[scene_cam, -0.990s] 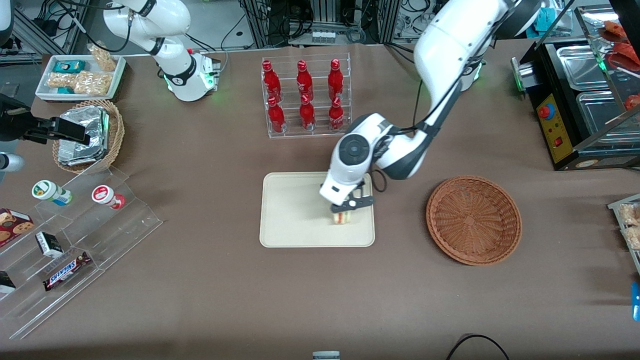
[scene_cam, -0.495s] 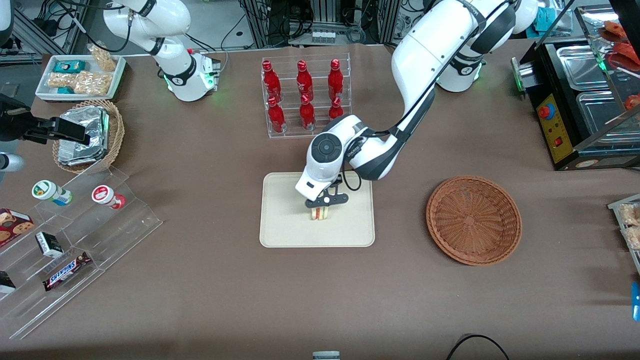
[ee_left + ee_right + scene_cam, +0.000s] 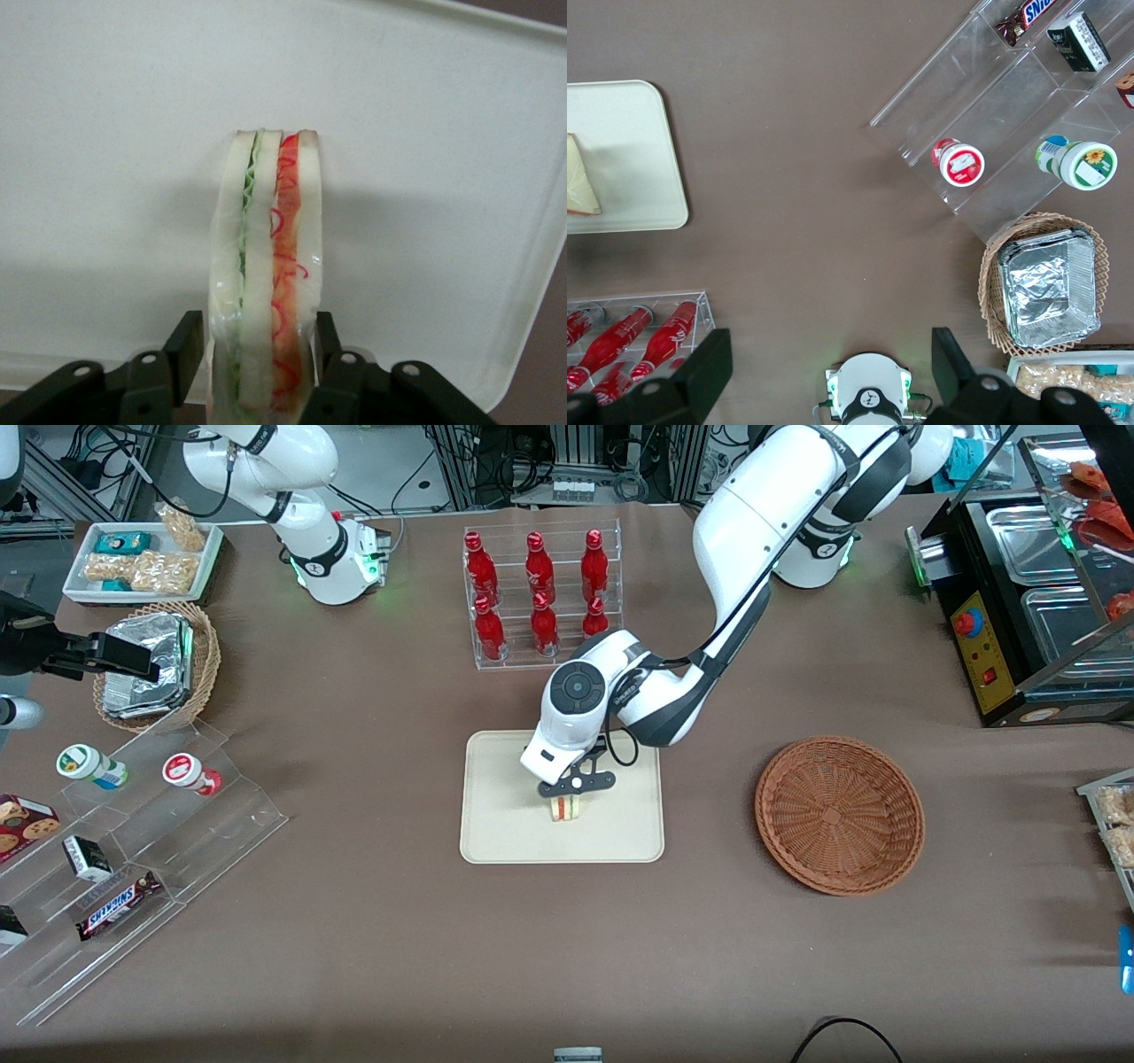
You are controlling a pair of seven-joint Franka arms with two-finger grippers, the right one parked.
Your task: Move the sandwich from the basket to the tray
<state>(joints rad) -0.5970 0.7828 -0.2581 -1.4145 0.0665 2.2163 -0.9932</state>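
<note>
item: sandwich [image 3: 565, 807], a wedge of pale bread with red and green filling, on edge over the middle of the tray [image 3: 505, 824]; contact with the tray surface cannot be told. item: gripper [image 3: 571, 795], located directly above the tray, its fingers [image 3: 183, 347] opening away from both bread faces of the sandwich. item: basket [image 3: 839, 813], round reddish-brown wicker, set well apart from the tray toward the working arm's end of the table, nothing seen in it.
</note>
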